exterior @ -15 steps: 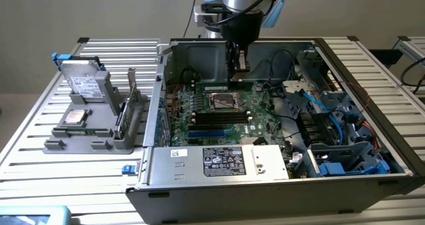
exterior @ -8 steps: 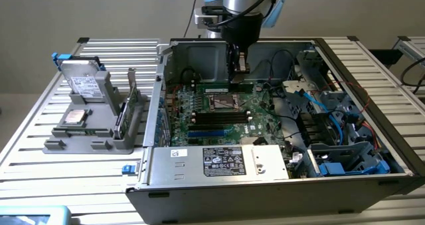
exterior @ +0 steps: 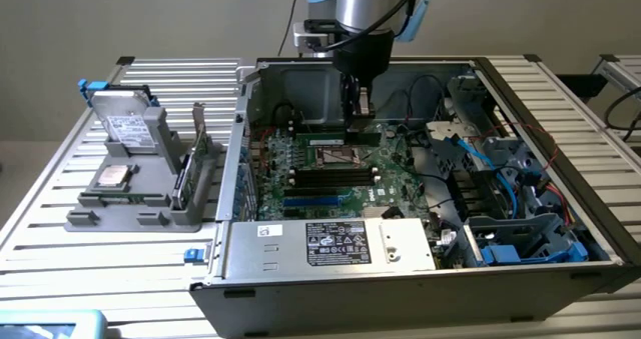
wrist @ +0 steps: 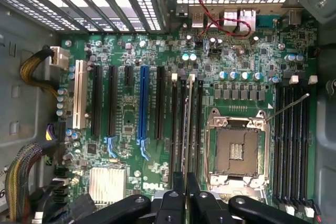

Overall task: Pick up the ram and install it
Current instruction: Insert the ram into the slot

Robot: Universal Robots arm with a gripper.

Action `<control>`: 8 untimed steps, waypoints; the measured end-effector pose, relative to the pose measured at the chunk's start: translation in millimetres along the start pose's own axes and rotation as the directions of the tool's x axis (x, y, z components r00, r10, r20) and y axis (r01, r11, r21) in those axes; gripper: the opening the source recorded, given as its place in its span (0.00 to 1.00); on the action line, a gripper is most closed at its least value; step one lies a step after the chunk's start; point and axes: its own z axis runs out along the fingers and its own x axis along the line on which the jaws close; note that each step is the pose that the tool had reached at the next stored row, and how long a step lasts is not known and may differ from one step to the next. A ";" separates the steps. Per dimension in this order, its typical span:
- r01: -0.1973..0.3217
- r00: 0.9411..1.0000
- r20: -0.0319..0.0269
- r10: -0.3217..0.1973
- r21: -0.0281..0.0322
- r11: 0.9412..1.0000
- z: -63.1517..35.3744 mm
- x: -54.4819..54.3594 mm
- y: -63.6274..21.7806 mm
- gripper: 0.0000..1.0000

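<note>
The tool (wrist: 185,195) is closed on the thin, long green circuit-board ram stick (wrist: 188,124). The stick hangs directly beneath the tool, inside the open grey metal computer case (exterior: 300,76). Its long axis runs parallel to the long black memory slots (wrist: 200,124) beside the square metal processor socket (wrist: 236,148). It lies in line with that slot group. Whether it is seated cannot be determined.

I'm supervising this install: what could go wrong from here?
The ram, held by the gripper, is above closely spaced memory slots. It could seat in the wrong one or land misaligned. The open CPU socket sits right beside them, so a sideways slip might strike it.
</note>
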 end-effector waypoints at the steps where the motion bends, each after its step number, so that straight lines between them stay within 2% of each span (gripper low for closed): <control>1: 0.000 1.000 0.000 0.000 0.000 1.000 1.8 -0.2 0.0 0.13; 8: 0.000 1.000 -0.003 0.000 0.000 1.000 15.3 -1.3 -0.4 0.13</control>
